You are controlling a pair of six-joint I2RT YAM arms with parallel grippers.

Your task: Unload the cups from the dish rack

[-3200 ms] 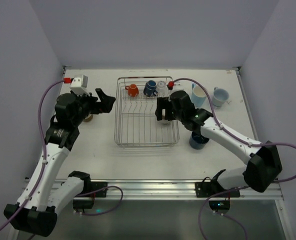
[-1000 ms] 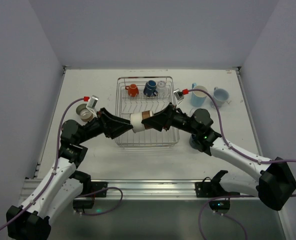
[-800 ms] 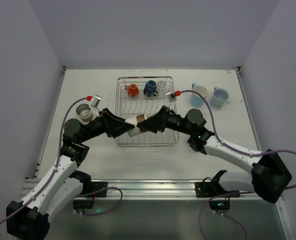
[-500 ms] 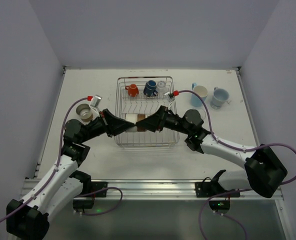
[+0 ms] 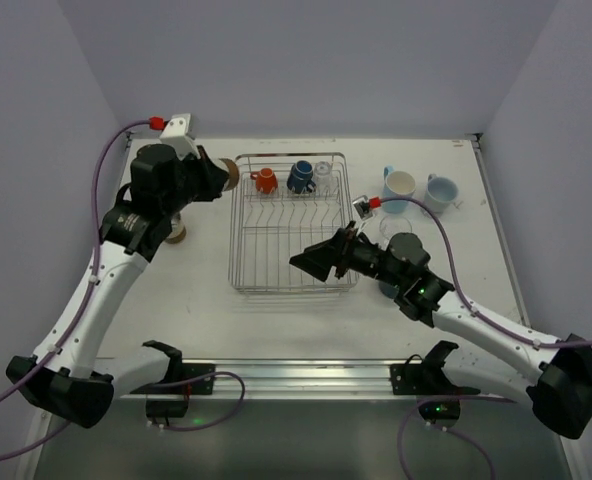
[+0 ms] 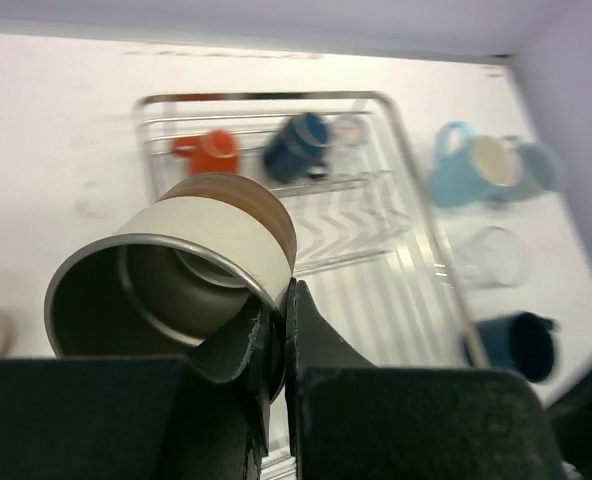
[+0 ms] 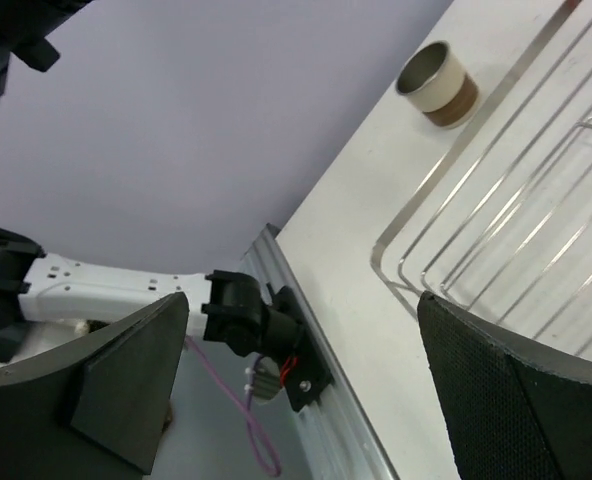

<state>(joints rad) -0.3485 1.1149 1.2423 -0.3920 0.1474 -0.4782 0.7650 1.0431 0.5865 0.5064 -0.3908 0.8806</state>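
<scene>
Top external view gives us the left gripper (image 5: 220, 180) raised over the far left part of the table (image 5: 176, 300), just beside the far left corner of the dish rack (image 5: 238, 250). Its jaws are pressed together on a cream-and-brown tumbler (image 5: 232, 177), which is held in the air, clear of the table.

From the left wrist camera we see this tumbler tipped on its side with its mouth toward the lens. The fingers (image 6: 316, 345) pinch its wall at the rim, one inside and one outside.

At the far end of the rack three cups stand in a row: an orange mug (image 5: 264, 181), a dark blue mug (image 5: 300, 176) and a clear glass (image 5: 323, 175).

On the table to the right of the rack we find a light blue mug (image 5: 398, 186) and a second light blue mug (image 5: 439, 192) close together. Nearer to the arms, the left wrist camera shows a second glass (image 6: 496, 255) and a second dark blue mug (image 6: 516, 345).

We see the right gripper (image 5: 311, 262) over the near right part of the rack, its jaws spread wide and gripping nothing. It does not touch the wires.

Its wrist camera looks across the rack's left rim to a second tumbler (image 7: 438, 85), upright on the table just beside the rack.
</scene>
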